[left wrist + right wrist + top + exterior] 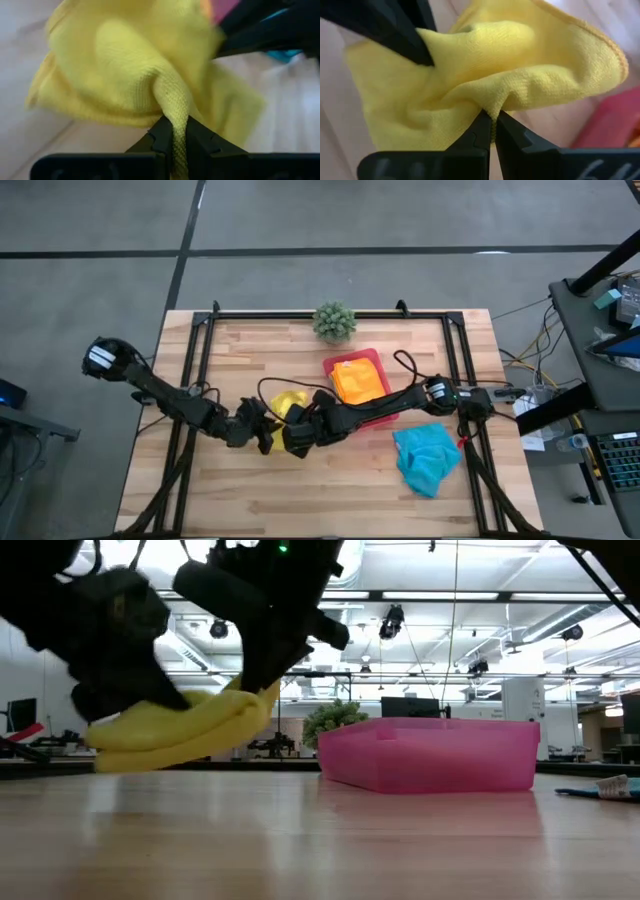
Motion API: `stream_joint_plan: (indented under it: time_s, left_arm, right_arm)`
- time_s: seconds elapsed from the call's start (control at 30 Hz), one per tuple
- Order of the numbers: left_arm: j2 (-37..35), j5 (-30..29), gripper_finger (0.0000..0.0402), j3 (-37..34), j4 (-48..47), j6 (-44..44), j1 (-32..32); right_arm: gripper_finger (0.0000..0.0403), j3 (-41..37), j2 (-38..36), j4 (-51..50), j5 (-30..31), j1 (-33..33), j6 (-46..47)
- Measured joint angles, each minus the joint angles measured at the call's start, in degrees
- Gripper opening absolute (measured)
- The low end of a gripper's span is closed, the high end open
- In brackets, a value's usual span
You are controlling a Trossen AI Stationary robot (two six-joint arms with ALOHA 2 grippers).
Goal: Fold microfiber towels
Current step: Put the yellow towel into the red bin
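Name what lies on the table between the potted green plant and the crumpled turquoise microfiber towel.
In the high view, the flat pink tray holding the folded orange towel lies between the plant and the turquoise towel.

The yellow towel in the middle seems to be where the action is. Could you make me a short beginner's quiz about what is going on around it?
1. True or false: both tools are pinching the yellow towel.
2. What lies in the pink tray? A) a turquoise towel B) an orange towel C) a potted plant
3. Fill in: the turquoise towel lies crumpled on the table, on the ___ arm's side.

Key:
1. True. The left tool and the right tool are each shut on a fold of it, and the low view shows it lifted off the wood.
2. B, the orange towel.
3. Right.
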Motion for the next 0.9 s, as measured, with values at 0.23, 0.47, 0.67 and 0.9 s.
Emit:
stream_joint_plan:
  time_s: [0.23, 0.47, 0.67, 0.9]
  left_arm:
    - [0.7, -1.2, 0.0017, 0.6, 9.2, 7.2, 3.2]
    - [4.8, -0.9, 0.0017, 1.5, 19.5, 12.1, 6.1]
    - [10.4, 0.0, 0.0017, 4.0, 26.4, 15.9, 7.5]
    - [17.0, 2.2, 0.0017, 10.8, 28.1, 23.1, 10.1]
  right_arm:
    - [0.0009, -0.1, -2.1, -6.3, 2.7, 0.1, -1.5]
    - [0.0009, -0.1, -3.9, -11.1, 3.7, 0.1, -3.1]
    - [0.0009, -1.5, -6.6, -13.7, 4.4, 0.1, -4.4]
    - [0.0009, -7.0, -11.6, -15.3, 4.3, 0.1, -4.7]
